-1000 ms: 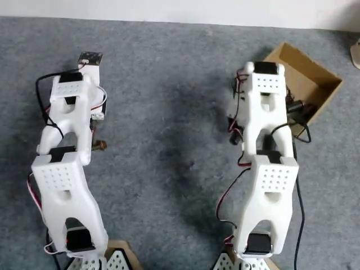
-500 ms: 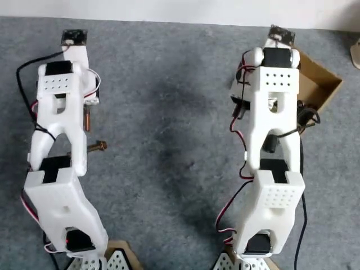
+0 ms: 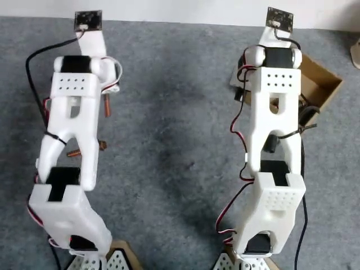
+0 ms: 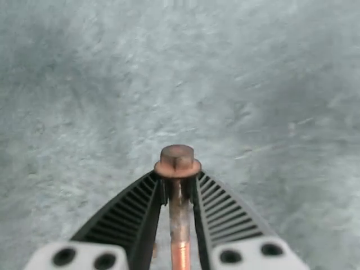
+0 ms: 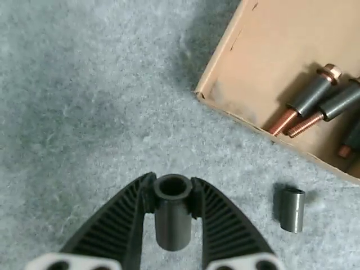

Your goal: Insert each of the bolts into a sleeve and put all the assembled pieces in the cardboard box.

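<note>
My left gripper [image 4: 178, 181] is shut on a copper bolt [image 4: 178, 160] just below its hex head and holds it above the grey carpet. In the high view this bolt [image 3: 107, 106] shows beside the left arm at the far left. A second bolt [image 3: 102, 145] lies on the carpet, partly under that arm. My right gripper [image 5: 172, 194] is shut on a dark sleeve [image 5: 172, 219] whose open bore faces up toward the wrist camera. A loose sleeve [image 5: 292, 209] lies on the carpet by the cardboard box [image 5: 220, 61], which holds assembled pieces [image 5: 308, 97].
The cardboard box [image 3: 323, 79] sits at the far right, partly under the right arm. Open grey carpet [image 3: 174, 129] lies between the two arms. Cables hang along both arms.
The left arm has lifted the bolt off the carpet and stretched toward the far side. The right arm rose from beside the box and has kept nearly still over the last half second.
</note>
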Available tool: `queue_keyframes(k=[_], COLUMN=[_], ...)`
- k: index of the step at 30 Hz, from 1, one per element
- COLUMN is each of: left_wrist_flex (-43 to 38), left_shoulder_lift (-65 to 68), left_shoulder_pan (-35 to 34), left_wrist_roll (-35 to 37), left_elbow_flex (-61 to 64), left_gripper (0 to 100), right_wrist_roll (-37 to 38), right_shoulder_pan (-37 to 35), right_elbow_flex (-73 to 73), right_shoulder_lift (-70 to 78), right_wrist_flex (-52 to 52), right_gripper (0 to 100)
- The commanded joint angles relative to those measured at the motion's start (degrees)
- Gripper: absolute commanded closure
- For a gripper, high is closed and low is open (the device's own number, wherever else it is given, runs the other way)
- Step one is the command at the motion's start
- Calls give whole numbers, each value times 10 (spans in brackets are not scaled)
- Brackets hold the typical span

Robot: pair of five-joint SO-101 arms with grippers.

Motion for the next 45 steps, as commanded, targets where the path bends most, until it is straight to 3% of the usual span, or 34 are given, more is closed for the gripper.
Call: queue_keyframes(k=[1,22,33,45], left_wrist_flex=[18,35,91,107], left_shoulder_lift=[-68,-260,-356,-459], left_shoulder_pan=[25,88,143,166], left_wrist_roll=[18,25,57,80], left_elbow_flex=[-10,-9,-9,-9], left_gripper=[995,995,995,995], right_wrist_roll=[4,-14,-15,-15], right_shoulder_pan=[-7,-16,-16,-16], right_elbow_flex=[-33,-27,-27,5], right_shoulder_lift=[-59,-310,-378,-500], right_wrist_flex=[0,11,113,115], right_gripper=[994,994,994,994])
